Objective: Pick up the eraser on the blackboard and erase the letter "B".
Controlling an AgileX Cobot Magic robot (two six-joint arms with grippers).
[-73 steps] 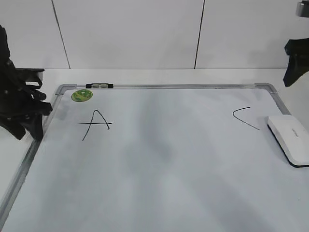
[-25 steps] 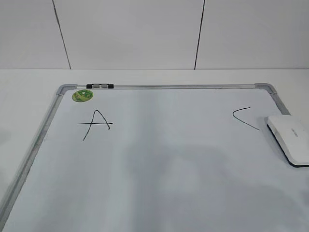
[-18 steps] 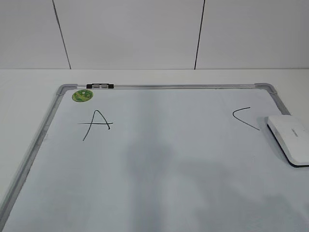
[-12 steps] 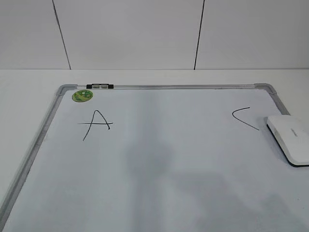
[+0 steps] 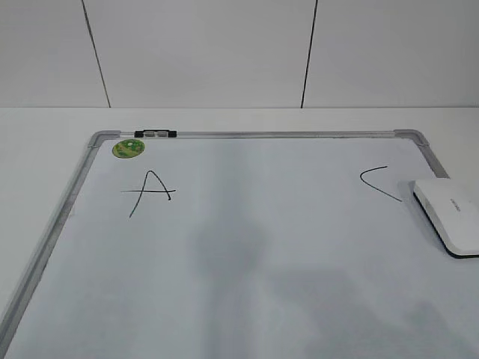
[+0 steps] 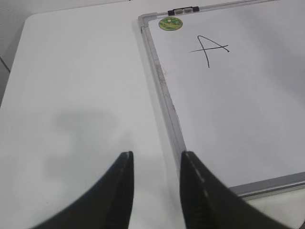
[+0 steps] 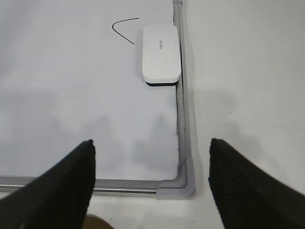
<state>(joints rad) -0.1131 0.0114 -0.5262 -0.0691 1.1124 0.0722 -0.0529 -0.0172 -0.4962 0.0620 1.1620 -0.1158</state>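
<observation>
Both my arms have left the exterior view since the frame from nearly three seconds back, where the left one stood dark at the board's left edge and the right one hung at the upper right corner. Now that view shows only the whiteboard [image 5: 247, 247] with soft grey shadows across its lower half. The eraser [image 5: 451, 215] sits where it did then, flat on the board against the right frame rail, just beside the curved stroke of the "C" [image 5: 380, 183].

My left gripper [image 6: 155, 160] hangs over the bare table [image 6: 71, 95] just outside the board's left rail, its two dark fingers parted with a narrow gap and nothing between them. My right gripper [image 7: 151, 145] is spread wide above the board's near right corner, also grasping nothing; the eraser lies ahead of it, well apart from the fingers.

On the writing: the black "A" [image 5: 150, 191] stands near the round green sticker [image 5: 128, 148] at the upper left, and the "C" at the right. Between them the surface is plain white, with no "B" to be seen. The eraser top carries small grey lettering, too small to read. The sticker's print is likewise illegible.
</observation>
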